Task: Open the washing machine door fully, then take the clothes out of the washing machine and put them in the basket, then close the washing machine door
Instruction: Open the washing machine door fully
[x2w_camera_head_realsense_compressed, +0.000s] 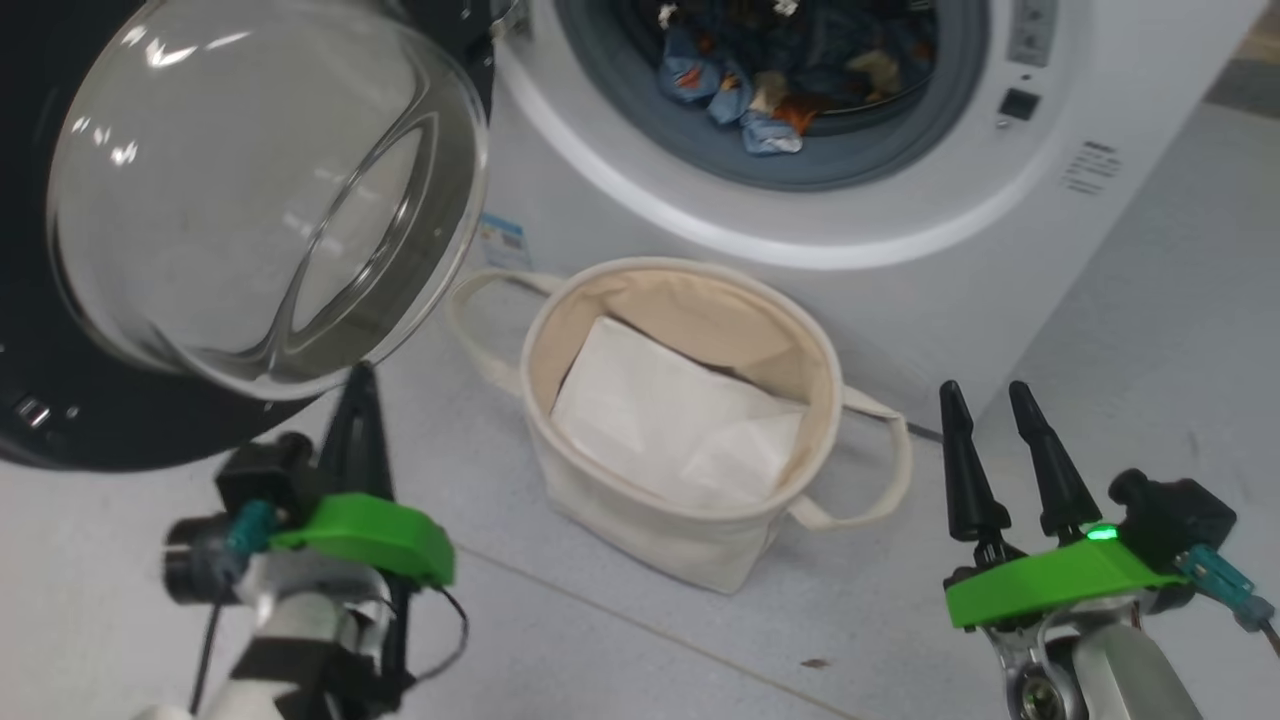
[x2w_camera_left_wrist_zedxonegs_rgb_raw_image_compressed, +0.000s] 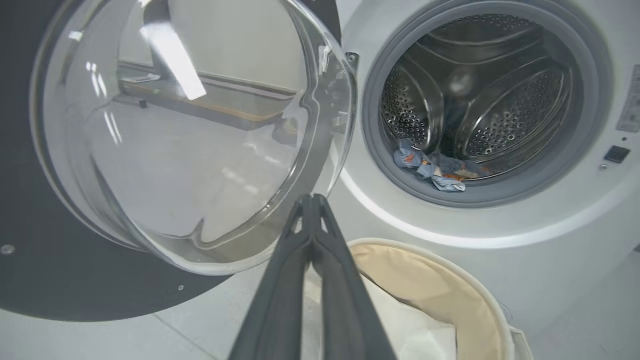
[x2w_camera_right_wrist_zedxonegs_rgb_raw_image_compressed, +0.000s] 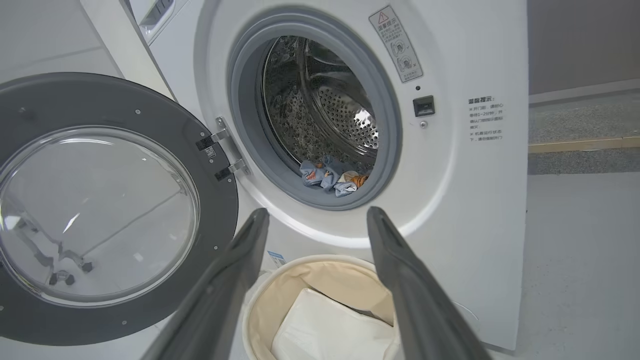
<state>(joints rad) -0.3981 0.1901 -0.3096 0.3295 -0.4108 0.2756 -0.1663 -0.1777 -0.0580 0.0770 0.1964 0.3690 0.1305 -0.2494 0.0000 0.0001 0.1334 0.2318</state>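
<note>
I have the washing machine door wide open; the clothes sit at the drum lip, not yet in the basket; left gripper pinched empty, right gripper spread.

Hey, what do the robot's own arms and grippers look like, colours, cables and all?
Both the left gripper and right gripper have two long, tapering black fingers on a bright green bracket, above a silver metal wrist. A black module with a teal plug sits beside each. A green light glows on the right bracket; a thin black cable loops by the left wrist.
</note>
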